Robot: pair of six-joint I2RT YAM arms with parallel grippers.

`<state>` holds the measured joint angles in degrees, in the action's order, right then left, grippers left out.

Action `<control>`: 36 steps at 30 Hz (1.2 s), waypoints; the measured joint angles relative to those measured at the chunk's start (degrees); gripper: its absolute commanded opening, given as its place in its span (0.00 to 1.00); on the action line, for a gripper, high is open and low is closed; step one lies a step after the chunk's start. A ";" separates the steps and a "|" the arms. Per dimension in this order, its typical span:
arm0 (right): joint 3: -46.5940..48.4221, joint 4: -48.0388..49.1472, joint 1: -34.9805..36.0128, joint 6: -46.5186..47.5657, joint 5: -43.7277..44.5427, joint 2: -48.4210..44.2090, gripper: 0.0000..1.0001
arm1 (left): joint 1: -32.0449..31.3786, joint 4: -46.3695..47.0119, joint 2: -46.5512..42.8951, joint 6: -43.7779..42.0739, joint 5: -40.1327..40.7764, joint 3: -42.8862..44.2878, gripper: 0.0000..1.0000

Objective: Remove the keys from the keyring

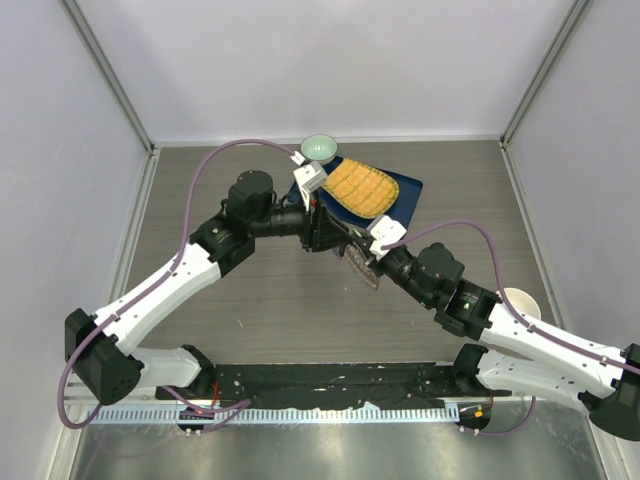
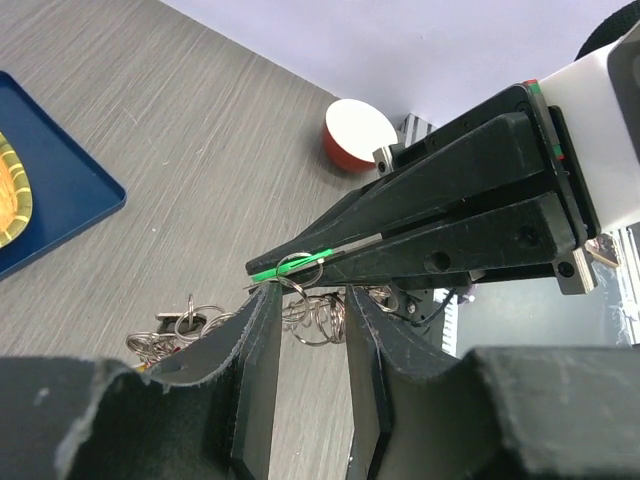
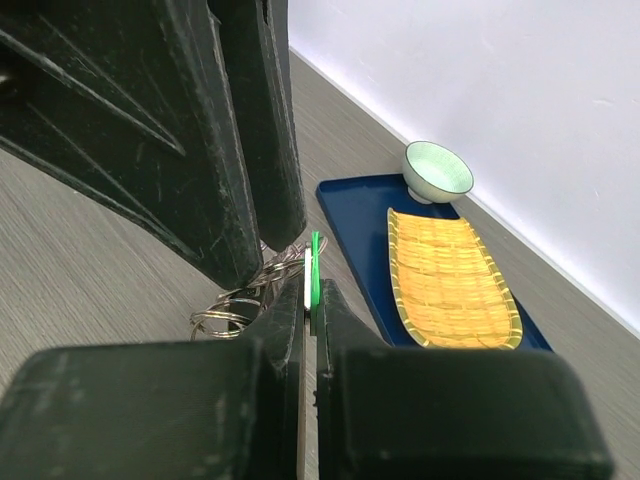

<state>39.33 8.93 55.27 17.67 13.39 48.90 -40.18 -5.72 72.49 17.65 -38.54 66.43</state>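
The keyring (image 1: 361,270) with its keys (image 2: 165,338) is held up, at least in part, above the table (image 1: 250,320), and both of my grippers meet at it. From above it looks like a dark grey bunch, half hidden under my right wrist. I cannot tell if all of it is lifted off the wood or only one part. In my left wrist camera I see some small wire rings (image 2: 312,318) close to my fingertips, and more keys lower on the left side.

My right gripper (image 3: 310,288) has its jaws pressed together on one green-headed key (image 3: 314,258) (only its thin green edge shows between them). My left gripper (image 2: 312,300) comes from the opposite side, tip almost against tip with the right one. Its jaws stand apart with a clear gap, and the small rings are seen in this gap. I cannot tell if a pad touches them.

On the tray lies a yellow woven plate (image 1: 362,187). A pale green bowl (image 1: 319,148) stands at the far corner of the tray, touching it or just beside it (I cannot tell which). A red cup (image 2: 358,135), white inside, stands well apart, near my right arm.
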 measured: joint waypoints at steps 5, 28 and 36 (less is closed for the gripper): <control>0.00 0.02 0.00 -0.04 -0.02 0.00 0.01 | -0.04 0.44 1.05 0.07 -0.04 0.00 0.34; 0.00 -0.39 -0.11 -0.26 0.26 0.00 0.01 | -0.26 0.72 2.89 0.17 -2.75 -0.24 0.00; -0.09 -0.35 -0.09 -0.37 0.96 -0.83 0.01 | -0.20 7.65 0.42 1.70 -4.63 -4.46 0.00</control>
<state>39.24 8.58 55.18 17.30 14.35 48.07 -40.38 1.93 72.90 19.35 -43.18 61.98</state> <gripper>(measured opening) 0.045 0.010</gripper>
